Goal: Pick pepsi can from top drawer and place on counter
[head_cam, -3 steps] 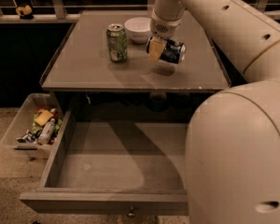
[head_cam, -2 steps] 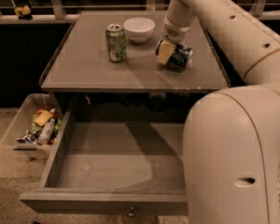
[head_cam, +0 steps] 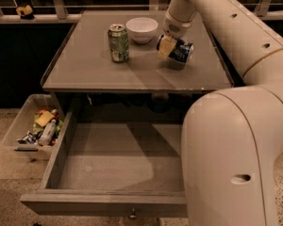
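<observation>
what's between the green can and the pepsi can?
Camera view: only bare counter between the green can and the pepsi can; the white bowl sits behind that line. The gripper holds the pepsi can over the counter.

I see a green can [head_cam: 118,43] standing upright, a white bowl [head_cam: 141,29] just right and farther, the gripper [head_cam: 172,49] right of that; low left, a clear bin [head_cam: 13,122] holds packets and a small bottle [head_cam: 47,132]
</observation>
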`<state>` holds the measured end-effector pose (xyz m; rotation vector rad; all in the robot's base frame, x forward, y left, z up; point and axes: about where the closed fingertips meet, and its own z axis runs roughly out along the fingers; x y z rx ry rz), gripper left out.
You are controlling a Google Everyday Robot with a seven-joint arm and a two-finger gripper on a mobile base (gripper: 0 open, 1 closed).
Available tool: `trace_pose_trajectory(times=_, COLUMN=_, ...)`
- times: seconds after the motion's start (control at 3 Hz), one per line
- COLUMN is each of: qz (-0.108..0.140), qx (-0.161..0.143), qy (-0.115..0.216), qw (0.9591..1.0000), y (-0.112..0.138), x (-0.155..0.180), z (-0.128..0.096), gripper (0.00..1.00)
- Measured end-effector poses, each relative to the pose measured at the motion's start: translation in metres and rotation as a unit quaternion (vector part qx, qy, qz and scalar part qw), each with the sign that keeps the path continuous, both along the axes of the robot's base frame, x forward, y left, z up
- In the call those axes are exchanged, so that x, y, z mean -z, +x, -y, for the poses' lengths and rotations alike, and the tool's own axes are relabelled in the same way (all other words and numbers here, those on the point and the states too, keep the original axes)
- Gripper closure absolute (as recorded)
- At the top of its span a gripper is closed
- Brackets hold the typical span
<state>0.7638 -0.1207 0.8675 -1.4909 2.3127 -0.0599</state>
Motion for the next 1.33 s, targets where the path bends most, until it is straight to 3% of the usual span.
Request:
trace_pose_trajectory(times=0.33, qz=0.0, qx=0.0, qy=0.0, qw=1.0, y=0.0001, x=0.0002, z=0.0, gripper=0.82)
trace_pose_trajectory(times=1.33, qz=0.0, qx=0.0, qy=0.0, qw=1.0, y=0.0001, x=0.0002, z=-0.0001, gripper=0.13)
